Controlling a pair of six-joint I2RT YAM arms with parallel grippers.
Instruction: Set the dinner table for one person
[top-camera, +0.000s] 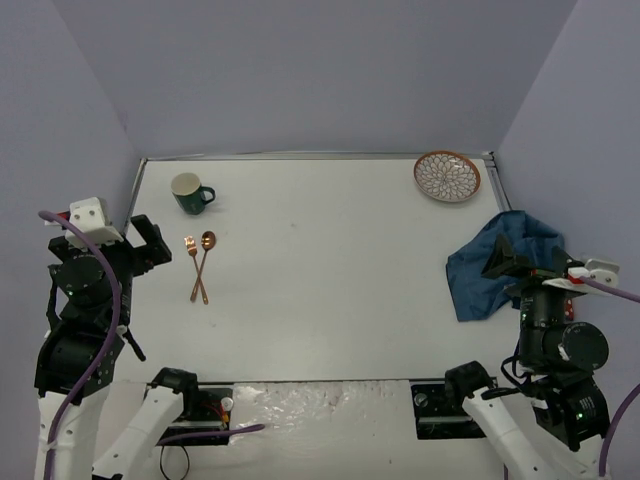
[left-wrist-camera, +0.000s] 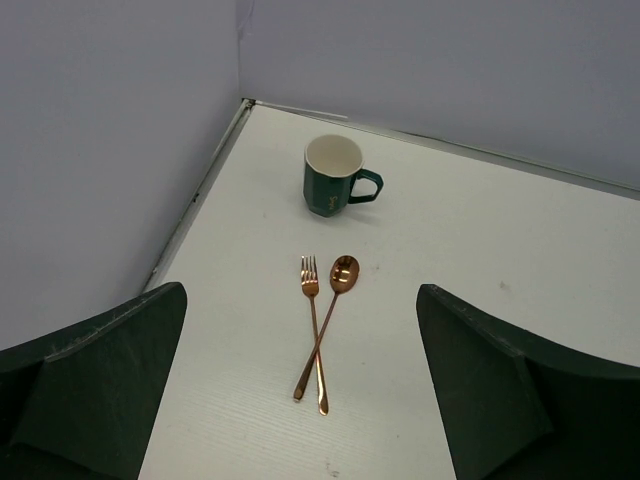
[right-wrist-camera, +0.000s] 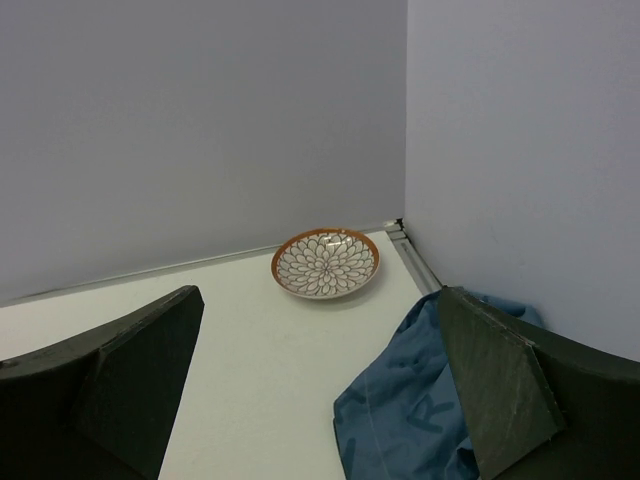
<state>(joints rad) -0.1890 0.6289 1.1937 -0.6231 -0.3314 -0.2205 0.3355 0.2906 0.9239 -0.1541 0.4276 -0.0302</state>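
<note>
The white dinner table fills the top view. A dark green mug stands at its far left. A copper fork and a copper spoon lie crossed just in front of the mug. A flower-patterned plate sits in the far right corner. A crumpled blue cloth lies at the right edge. My left gripper is open and empty, left of the cutlery. My right gripper is open and empty over the cloth. The left wrist view shows the mug, fork and spoon ahead of the open gripper.
The right wrist view shows the plate ahead and the cloth under the right finger of the open gripper. Grey walls close in the table on the left, back and right. A thin metal edge runs along the table's sides.
</note>
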